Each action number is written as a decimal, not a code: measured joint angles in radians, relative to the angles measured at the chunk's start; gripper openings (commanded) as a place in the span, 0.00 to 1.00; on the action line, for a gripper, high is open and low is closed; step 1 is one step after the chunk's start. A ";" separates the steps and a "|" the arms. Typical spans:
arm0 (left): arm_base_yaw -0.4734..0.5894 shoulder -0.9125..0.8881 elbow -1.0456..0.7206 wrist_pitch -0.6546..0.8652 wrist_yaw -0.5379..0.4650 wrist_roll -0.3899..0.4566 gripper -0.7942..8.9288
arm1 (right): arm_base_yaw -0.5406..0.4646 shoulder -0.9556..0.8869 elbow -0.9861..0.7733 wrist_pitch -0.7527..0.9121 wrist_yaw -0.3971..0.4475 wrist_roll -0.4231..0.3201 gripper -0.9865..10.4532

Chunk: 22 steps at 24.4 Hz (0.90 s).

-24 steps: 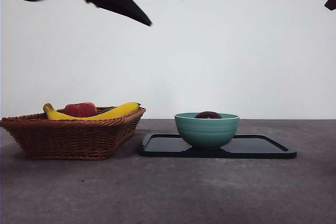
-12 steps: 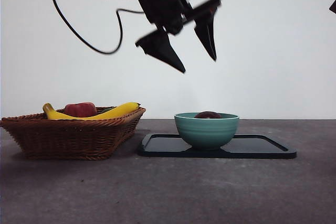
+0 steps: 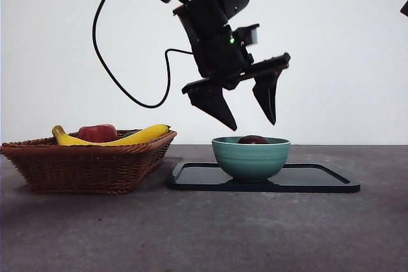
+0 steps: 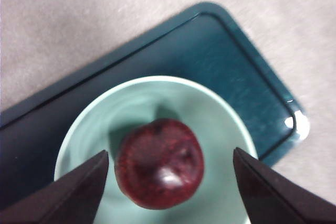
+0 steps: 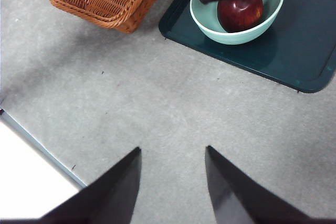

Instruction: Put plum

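Left arm poised over the bowl, plum in its sights

From the front, the left gripper (image 3: 247, 114) hangs just above the green bowl (image 3: 251, 157), jaws spread wide and empty; the plum (image 3: 253, 139) shows only as a dark crown over the rim, and the bowl stands on a dark tray (image 3: 319, 180) beside a wicker basket (image 3: 89, 164) holding a banana (image 3: 143, 134) and a red apple (image 3: 97, 133). In the left wrist view the plum (image 4: 159, 163) lies in the bowl's bottom, framed between the two open jaws and untouched by either. The right wrist view shows the right gripper (image 5: 173, 184), jaws apart, waiting over bare table well away from the tray. The step in hand appears to be the reach; next comes a straight descent inside the rim and a close about the fruit.
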 measured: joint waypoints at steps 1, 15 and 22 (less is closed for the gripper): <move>0.000 0.010 0.000 0.000 -0.008 0.003 0.47 | 0.000 0.000 0.000 0.000 0.000 0.000 0.26; -0.005 0.056 0.000 0.002 -0.021 0.008 0.47 | 0.000 0.000 0.000 0.000 0.000 0.000 0.26; -0.007 0.056 0.000 -0.002 -0.021 0.008 0.46 | 0.000 0.000 0.000 0.000 0.000 0.000 0.26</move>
